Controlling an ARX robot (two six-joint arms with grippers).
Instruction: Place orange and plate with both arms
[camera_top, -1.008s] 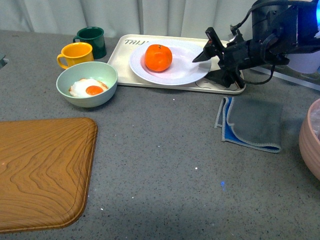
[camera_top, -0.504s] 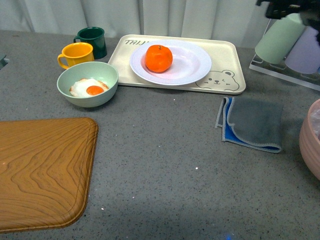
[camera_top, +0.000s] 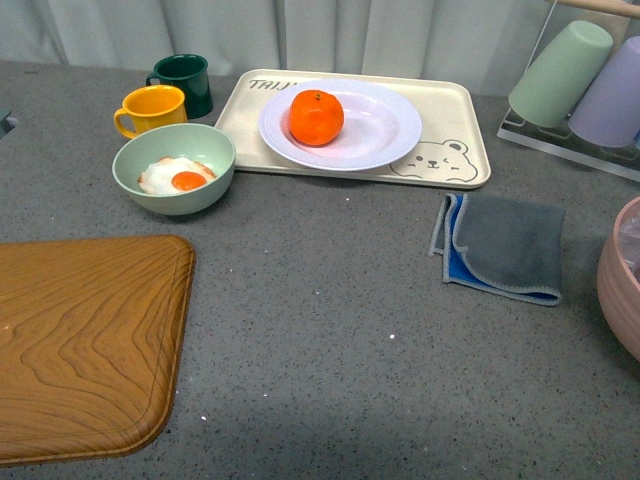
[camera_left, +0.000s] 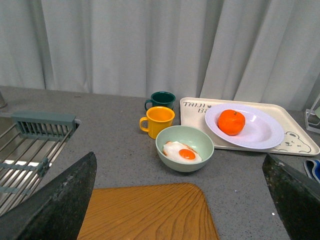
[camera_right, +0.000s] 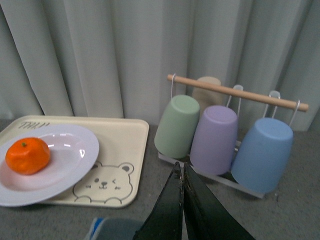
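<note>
The orange (camera_top: 317, 117) rests in the left half of the white ridged plate (camera_top: 385, 125), which stands on the cream bear tray (camera_top: 455, 110) at the back of the table. Neither arm shows in the front view. My left gripper (camera_left: 179, 156) is open and held high, well back from the orange (camera_left: 231, 122) and the plate (camera_left: 260, 131). Nothing lies between its fingers (camera_left: 60, 200). My right gripper (camera_right: 179, 166) is shut on nothing, raised in front of the cup rack, with the orange (camera_right: 27, 155) and plate (camera_right: 70, 150) off to one side.
A pale green bowl (camera_top: 215, 145) with a fried egg sits near a yellow mug (camera_top: 152, 108) and a dark green mug (camera_top: 183, 80). A wooden board (camera_top: 80, 340) fills the front left. A grey-blue cloth (camera_top: 505, 245), a cup rack (camera_top: 575, 70) and a pink bowl (camera_top: 625, 280) are on the right.
My right arm, which was at the plate's right rim a second ago, has lifted away and left the front view. The plate and orange have stayed put.
</note>
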